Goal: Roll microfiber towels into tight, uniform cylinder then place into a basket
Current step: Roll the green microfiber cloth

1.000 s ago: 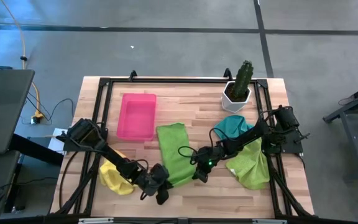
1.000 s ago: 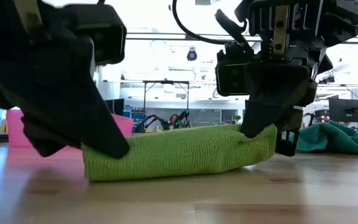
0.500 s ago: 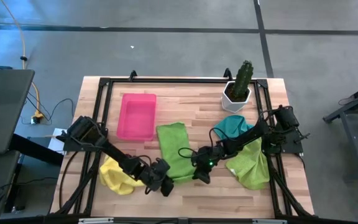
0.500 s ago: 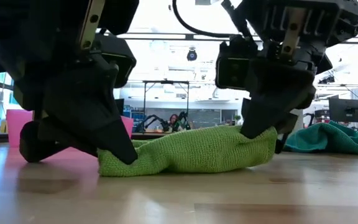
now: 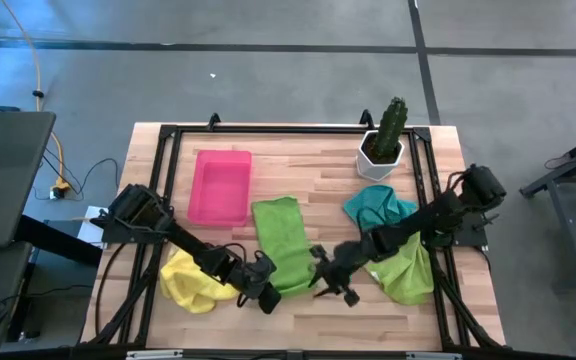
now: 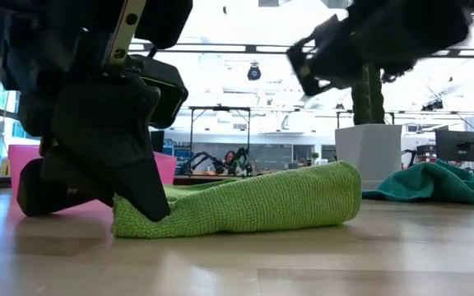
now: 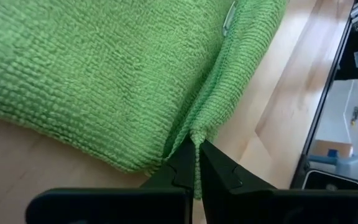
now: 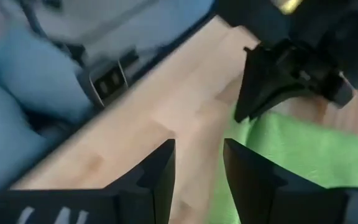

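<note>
Pinching green towel (image 7: 104,81) | left hand (image 7: 197,163) | wooden table (image 5: 318,175)

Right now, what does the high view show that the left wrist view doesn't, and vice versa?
Only the high view shows the shallow pink plastic basket, the crumpled yellow towel, the teal towel, the potted cactus and the right gripper, open above the wooden table. Only the left wrist view shows the left gripper pinching the cloth's folded corner. Both show the lime green microfiber towel lying on the table.
</note>
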Robot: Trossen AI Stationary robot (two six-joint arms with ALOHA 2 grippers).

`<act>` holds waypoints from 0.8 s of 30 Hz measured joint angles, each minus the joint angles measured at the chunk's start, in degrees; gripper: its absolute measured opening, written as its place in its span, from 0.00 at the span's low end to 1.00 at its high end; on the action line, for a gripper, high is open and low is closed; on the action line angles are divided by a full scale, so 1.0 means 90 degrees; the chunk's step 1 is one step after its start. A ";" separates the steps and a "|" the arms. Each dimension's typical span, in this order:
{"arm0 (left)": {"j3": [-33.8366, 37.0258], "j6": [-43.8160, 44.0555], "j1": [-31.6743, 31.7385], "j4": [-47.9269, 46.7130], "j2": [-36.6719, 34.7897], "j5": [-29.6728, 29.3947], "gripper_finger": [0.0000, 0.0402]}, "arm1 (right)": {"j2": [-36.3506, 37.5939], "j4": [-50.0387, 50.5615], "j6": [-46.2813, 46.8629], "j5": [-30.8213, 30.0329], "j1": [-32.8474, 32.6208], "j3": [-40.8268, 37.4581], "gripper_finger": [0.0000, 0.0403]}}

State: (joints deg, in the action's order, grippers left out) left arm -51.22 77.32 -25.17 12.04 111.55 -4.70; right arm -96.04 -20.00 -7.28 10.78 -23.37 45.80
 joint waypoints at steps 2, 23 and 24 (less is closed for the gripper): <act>0.0002 0.0027 0.0067 0.0011 0.0000 0.0151 0.00 | -0.0144 -0.0026 -0.0478 -0.0612 -0.0229 0.0000 0.32; 0.0017 0.0058 0.0263 0.0148 0.0000 0.0905 0.00 | -0.1123 -0.0529 -0.0501 -0.2245 -0.0680 -0.0002 0.32; 0.0017 0.0056 0.0270 0.0158 0.0000 0.0907 0.00 | -0.1123 -0.0527 -0.0516 -0.2245 -0.0683 -0.0002 0.32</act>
State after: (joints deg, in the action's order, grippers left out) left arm -51.07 77.82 -22.75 13.46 111.55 3.46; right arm -106.15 -24.73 -11.92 -9.43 -29.52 45.78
